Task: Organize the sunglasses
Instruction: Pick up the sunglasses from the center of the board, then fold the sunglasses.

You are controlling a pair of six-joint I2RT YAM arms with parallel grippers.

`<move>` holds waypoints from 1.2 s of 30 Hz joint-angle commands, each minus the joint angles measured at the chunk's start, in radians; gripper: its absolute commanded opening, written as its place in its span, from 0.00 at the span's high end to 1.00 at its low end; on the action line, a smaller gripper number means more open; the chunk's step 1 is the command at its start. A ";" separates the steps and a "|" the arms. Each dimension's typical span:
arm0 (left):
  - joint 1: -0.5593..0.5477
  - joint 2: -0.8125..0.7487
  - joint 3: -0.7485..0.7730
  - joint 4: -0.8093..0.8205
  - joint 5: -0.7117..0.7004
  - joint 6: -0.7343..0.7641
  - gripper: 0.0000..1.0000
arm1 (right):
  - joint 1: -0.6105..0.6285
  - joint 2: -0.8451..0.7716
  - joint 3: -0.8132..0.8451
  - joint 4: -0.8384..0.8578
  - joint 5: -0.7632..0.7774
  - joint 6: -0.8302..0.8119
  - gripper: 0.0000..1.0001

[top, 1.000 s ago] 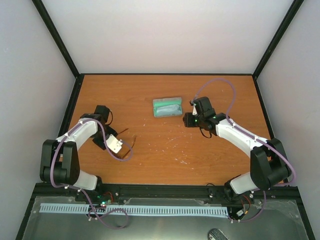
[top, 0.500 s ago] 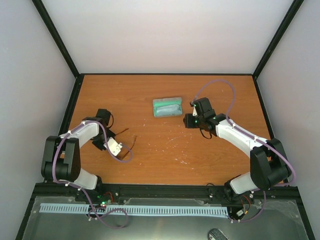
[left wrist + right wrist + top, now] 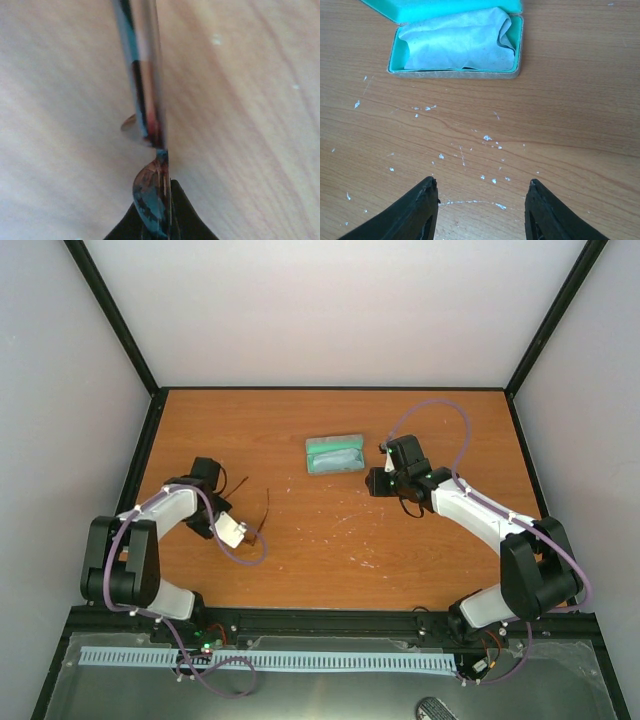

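The sunglasses [image 3: 150, 192], with amber-brown lenses and a thin reddish-brown frame, stand edge-on between the jaws of my left gripper [image 3: 161, 192], which is shut on one lens. From above, their slim temple arms [image 3: 266, 510] stick out beside the left gripper [image 3: 245, 535] at the table's left side. My right gripper [image 3: 482, 192] hovers open over bare wood, nothing between its fingers. It sits just right of the open grey case [image 3: 334, 454], whose green lining holds a crumpled light blue cloth [image 3: 457, 42].
White specks and scratches [image 3: 487, 137] mark the wooden table [image 3: 330, 550] between the right gripper and the case [image 3: 455, 74]. Black frame posts and white walls bound the table at the back and sides.
My left gripper has closed onto the sunglasses, and their temple arms now point more toward the back of the table. The right gripper has barely moved.
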 commanded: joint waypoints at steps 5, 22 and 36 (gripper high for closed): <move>-0.020 -0.179 -0.004 0.275 0.393 -0.044 0.99 | -0.080 -0.016 0.013 0.066 -0.183 0.062 0.55; -0.291 -0.084 -0.082 1.332 0.742 -0.431 0.99 | -0.264 0.373 0.307 0.297 -1.237 0.299 0.40; -0.330 0.127 0.057 1.559 0.773 -0.479 0.98 | -0.164 0.559 0.567 -0.099 -1.349 0.056 0.39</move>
